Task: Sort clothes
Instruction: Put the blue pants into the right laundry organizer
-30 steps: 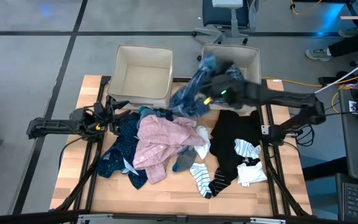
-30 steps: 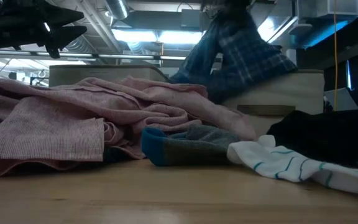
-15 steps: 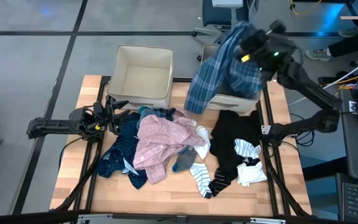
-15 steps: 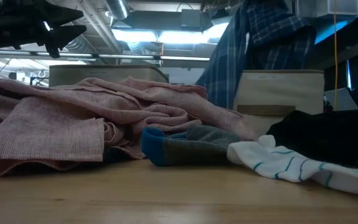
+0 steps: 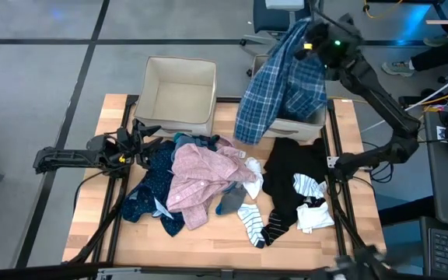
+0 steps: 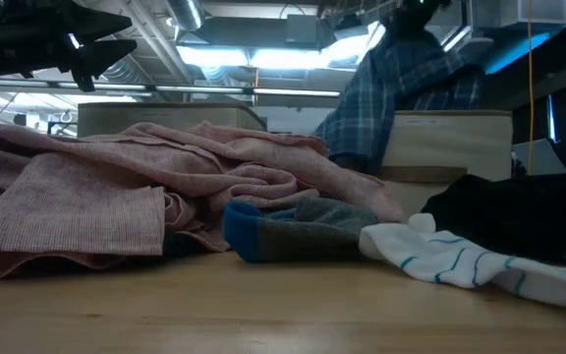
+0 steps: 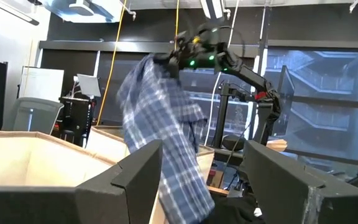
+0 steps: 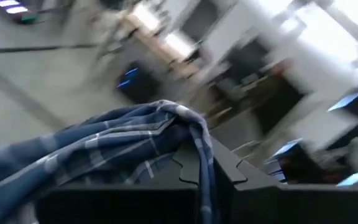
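Plaid shirt raised above right bin

Right gripper (image 5: pixel 311 40), at 1 o'clock, clenches blue plaid shirt (image 5: pixel 278 89): light, limp; grasp bunched fabric.

A light wooden table (image 5: pixel 92 210) carries everything. At its far edge stand two beige fabric bins (image 5: pixel 179 95), side by side. On the boards lies a heap of clothes: a navy dotted top (image 5: pixel 152 187), a pink shirt (image 5: pixel 201 180) beside it, a black piece (image 5: pixel 290 175) to the right, and striped socks (image 5: pixel 253 222) and a white sock (image 5: pixel 314 218) near the front
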